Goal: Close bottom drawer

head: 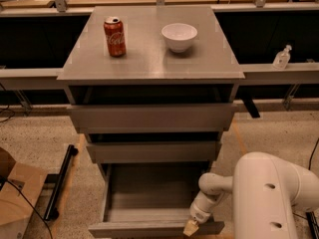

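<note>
The bottom drawer [149,195] is pulled far out of the grey cabinet, showing its grey box interior. Its flat front [144,229] lies near the lower edge of the view. My gripper [191,227] is at the right part of that front, with its tan tip against the front's top edge. The white arm [271,198] reaches in from the lower right. The middle drawer front [153,151] and the wider top drawer front [152,117] sit above, each standing a little proud of the cabinet.
A red cola can [114,36] and a white bowl [179,36] stand on the cabinet top [149,59]. A cardboard box [15,198] and a black bar [59,183] lie on the floor at the left. A clear bottle [281,58] stands on the right ledge.
</note>
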Robot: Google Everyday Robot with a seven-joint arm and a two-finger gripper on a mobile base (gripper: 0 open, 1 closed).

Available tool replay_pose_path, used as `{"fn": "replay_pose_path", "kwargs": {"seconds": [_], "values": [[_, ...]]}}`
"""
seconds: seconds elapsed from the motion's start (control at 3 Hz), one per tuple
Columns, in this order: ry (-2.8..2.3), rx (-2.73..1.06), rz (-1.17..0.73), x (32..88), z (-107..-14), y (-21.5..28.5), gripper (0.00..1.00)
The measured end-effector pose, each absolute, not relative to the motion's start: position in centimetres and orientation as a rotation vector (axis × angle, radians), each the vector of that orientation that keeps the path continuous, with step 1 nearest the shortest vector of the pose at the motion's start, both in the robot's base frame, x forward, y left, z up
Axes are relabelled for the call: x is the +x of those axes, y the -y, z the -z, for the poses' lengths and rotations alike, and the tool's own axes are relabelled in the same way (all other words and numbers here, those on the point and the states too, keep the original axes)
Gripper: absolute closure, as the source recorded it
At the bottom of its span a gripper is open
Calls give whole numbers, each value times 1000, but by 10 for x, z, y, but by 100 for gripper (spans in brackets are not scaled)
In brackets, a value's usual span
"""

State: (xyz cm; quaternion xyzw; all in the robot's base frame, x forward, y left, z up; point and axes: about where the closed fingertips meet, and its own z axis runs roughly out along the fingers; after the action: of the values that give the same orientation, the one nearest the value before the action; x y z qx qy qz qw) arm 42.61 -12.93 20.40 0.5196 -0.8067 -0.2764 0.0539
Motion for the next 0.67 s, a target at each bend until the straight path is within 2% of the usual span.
{"fn": "replay_pose_path", "kwargs": {"seconds": [0.33,0.67], "values": [[2570,1584,758,458,-209,136,100],[2629,1581,760,478,-208,137,100]]}}
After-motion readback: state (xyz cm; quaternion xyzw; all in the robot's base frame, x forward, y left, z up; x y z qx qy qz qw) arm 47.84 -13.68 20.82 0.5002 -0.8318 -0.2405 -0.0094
